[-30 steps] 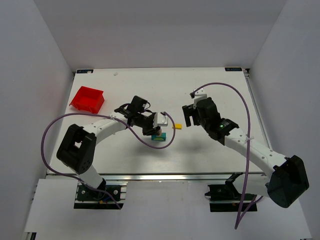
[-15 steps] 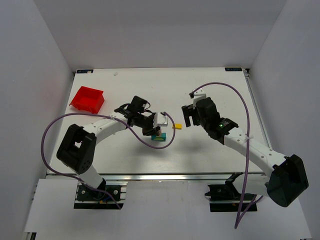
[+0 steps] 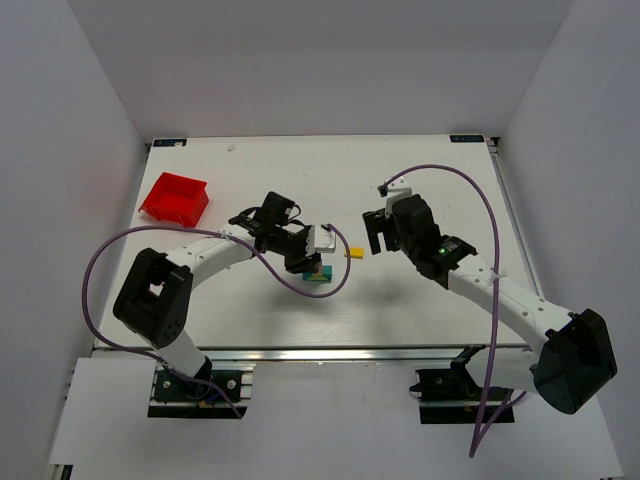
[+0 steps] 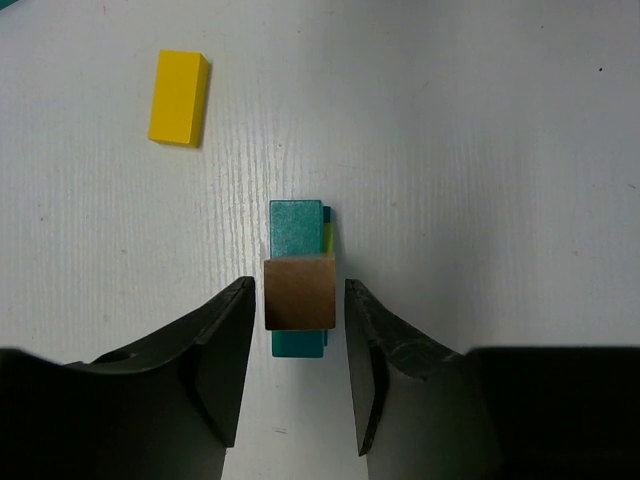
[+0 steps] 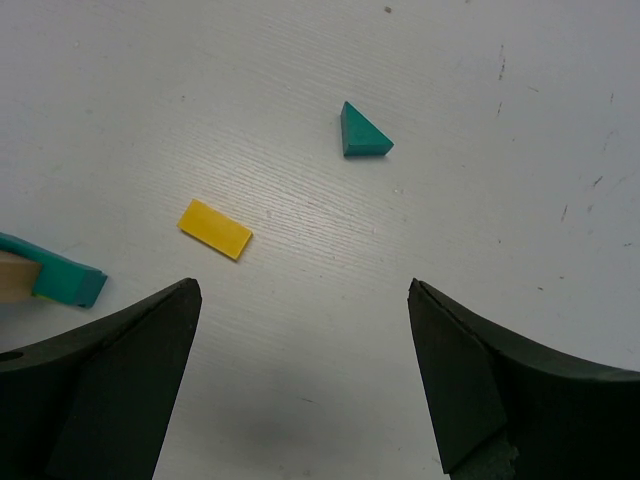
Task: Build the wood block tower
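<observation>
Loose yellow block [image 4: 178, 98] lies near the wood block tower [image 4: 298, 290]

Bears, on a white, faintly grained table [image 3: 420, 170], a red bin [image 3: 175, 198] near the far left corner, the wood block tower [image 4: 297, 235] about mid-table, a flat yellow block [image 3: 353, 254] just right of it, and a teal triangular block [image 5: 362, 133], probably farther right.

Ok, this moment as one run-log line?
left end effector: open, flanking tan block atop wood block tower, gaps both sides | right end effector: open, empty | loose: yellow block, teal wedge
</observation>
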You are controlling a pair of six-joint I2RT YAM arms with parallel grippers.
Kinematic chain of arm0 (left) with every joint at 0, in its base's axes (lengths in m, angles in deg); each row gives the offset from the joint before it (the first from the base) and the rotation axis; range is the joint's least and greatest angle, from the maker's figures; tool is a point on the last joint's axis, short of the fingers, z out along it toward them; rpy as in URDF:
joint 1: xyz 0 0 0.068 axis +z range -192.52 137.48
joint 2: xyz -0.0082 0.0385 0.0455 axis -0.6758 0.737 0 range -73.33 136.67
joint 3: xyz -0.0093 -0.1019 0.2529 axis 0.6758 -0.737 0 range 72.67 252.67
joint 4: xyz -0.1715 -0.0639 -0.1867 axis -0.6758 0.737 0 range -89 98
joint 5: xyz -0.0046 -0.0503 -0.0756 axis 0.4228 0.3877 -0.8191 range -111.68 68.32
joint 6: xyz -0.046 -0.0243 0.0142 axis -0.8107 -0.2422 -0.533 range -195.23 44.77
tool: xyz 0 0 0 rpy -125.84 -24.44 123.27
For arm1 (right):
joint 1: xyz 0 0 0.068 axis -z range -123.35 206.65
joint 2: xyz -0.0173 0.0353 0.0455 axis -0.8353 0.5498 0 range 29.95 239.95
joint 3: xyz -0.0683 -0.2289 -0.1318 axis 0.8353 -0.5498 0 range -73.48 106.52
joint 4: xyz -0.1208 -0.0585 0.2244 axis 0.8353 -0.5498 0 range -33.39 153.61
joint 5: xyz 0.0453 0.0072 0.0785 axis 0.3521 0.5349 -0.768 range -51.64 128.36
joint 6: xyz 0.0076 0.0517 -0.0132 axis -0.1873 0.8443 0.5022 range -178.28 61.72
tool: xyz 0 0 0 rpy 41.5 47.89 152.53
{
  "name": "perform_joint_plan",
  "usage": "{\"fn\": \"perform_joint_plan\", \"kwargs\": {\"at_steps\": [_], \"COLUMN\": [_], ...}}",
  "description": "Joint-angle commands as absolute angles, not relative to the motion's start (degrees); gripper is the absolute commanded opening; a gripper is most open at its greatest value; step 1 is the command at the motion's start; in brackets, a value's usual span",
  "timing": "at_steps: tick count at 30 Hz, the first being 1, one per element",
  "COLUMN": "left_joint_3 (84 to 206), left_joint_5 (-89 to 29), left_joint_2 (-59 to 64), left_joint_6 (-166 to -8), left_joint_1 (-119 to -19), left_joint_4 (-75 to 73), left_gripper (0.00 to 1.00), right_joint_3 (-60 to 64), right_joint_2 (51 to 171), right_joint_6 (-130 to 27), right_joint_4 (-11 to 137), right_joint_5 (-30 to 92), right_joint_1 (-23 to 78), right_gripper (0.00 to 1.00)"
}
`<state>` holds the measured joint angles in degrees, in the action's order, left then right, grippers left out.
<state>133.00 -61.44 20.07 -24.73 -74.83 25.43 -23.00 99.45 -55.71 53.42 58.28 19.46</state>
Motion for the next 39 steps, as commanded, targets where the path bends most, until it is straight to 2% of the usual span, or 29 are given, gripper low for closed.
{"fn": "perform_joint_plan", "kwargs": {"at_steps": [1, 10, 34, 39], "left_joint_3": [133.58, 133.84, 132.52, 132.17], "left_joint_5": [-62.11, -61.67, -58.85, -58.94], "left_joint_2": [19.48, 19.48, 19.39, 18.6], "left_joint_6": [-24.25, -24.43, -25.75, -25.66], "left_joint_1": [-74.51, -74.51, -75.13, -75.04], "left_joint_4": [26.49, 26.32, 23.06, 23.24], "left_gripper": [0.52, 0.57, 0.55, 0.58], "right_joint_3": [-20.39, -20.3, -20.13, -19.95], "right_joint_2": [99.65, 99.83, 99.65, 99.56], "right_joint_6": [-55.99, -55.9, -55.82, -55.99], "right_joint_4": [54.47, 54.47, 54.21, 54.3], "right_joint_5": [57.78, 57.43, 57.87, 57.7], "right_joint_1": [19.47, 19.56, 19.47, 19.56], "right_gripper": [0.89, 0.89, 0.89, 0.89]}}
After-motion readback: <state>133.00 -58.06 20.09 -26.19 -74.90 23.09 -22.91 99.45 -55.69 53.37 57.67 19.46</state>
